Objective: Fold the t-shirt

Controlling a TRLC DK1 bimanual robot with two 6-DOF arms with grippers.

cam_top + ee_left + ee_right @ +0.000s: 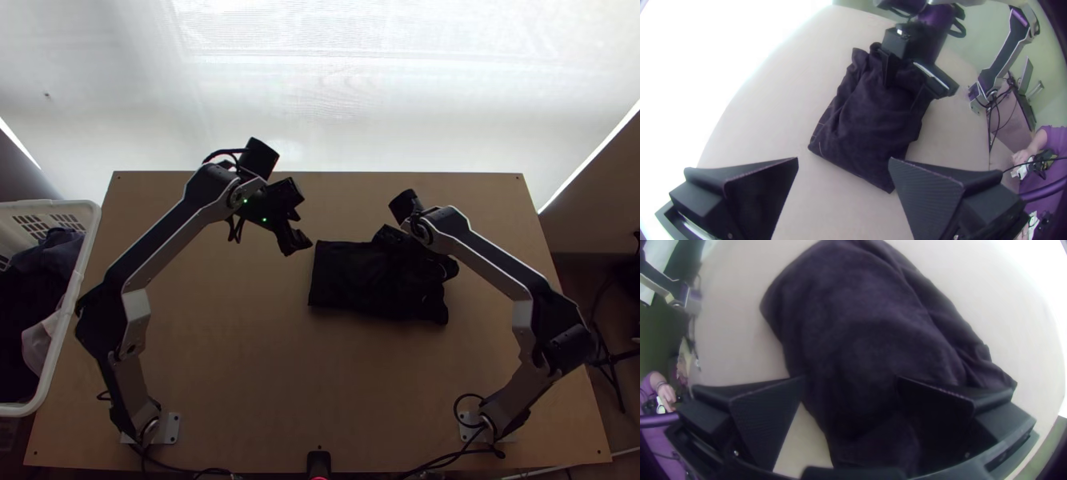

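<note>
- T-shirt (352,280): soft, limp, light by my reckoning. Should drape the moment it is lifted, sag between holds, not slide much. Nothing fragile; main risk is loose layers shifting or pulling apart.
- Best hold, I judge: the straight end facing the left pincer (843,158), at its two corners, one pale-stitched (814,146), the other plain (887,186). Take all layers together, low and flat.
- Poorer hold: the bunched end under the right pincer (851,378); a nip there may catch one layer only and drag the rest crooked.
- Looks: near-black, matt, fine-grained cloth. Lies as a compact, roughly oblong bundle, apparently folded already; layers too dark to count. Fairly flat and even toward the left pincer, creased and lumpy toward the right one, with loose bits sticking out past it.
- Left pincer: spread wide, nothing between its tips, just off the straight end.
- Right pincer: also spread, above the rumpled end; cloth lies beneath the gap, not pinched. Cannot tell if the tips touch it.
- T-shirt rests on the surface (232,360), mostly between the two pincers and below the right.
</note>
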